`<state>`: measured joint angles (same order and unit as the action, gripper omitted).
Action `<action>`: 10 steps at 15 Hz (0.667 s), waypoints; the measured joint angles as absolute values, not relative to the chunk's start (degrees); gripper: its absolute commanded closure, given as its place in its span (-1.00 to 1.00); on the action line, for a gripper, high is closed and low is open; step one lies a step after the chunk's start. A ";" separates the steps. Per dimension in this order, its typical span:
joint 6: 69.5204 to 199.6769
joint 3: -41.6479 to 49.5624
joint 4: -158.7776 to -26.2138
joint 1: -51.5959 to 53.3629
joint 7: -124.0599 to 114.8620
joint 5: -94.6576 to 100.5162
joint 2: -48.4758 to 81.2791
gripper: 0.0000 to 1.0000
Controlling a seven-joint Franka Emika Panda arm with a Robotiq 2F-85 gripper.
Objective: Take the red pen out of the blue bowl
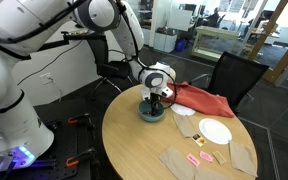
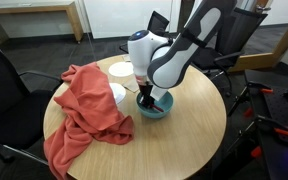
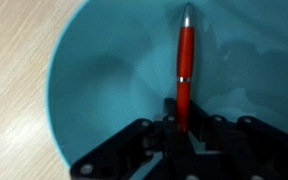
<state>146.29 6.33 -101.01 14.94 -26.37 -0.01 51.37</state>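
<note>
The red pen (image 3: 185, 62) lies inside the blue bowl (image 3: 94, 70) in the wrist view, its silver tip pointing to the top of the picture. My gripper (image 3: 181, 125) is down in the bowl, and its black fingers are shut on the pen's lower end. In both exterior views the gripper (image 1: 155, 98) (image 2: 146, 95) reaches straight down into the bowl (image 1: 151, 113) (image 2: 156, 107) on the round wooden table (image 1: 144, 145). The pen is visible beside the gripper in one of those views.
A red cloth (image 2: 89, 110) lies draped over the table edge beside the bowl, also seen in an exterior view (image 1: 206, 99). A white plate (image 1: 215, 130), brown paper pieces (image 1: 179, 160) and small pink items (image 1: 198, 158) lie on the table. Black chairs (image 1: 234, 75) stand around.
</note>
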 measured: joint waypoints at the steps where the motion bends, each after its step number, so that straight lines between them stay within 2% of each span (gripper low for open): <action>1: 146.32 6.34 -100.99 15.11 -26.38 -0.01 51.28 0.93; 10: 146.45 8.15 -104.55 19.73 -31.04 0.20 40.65 0.93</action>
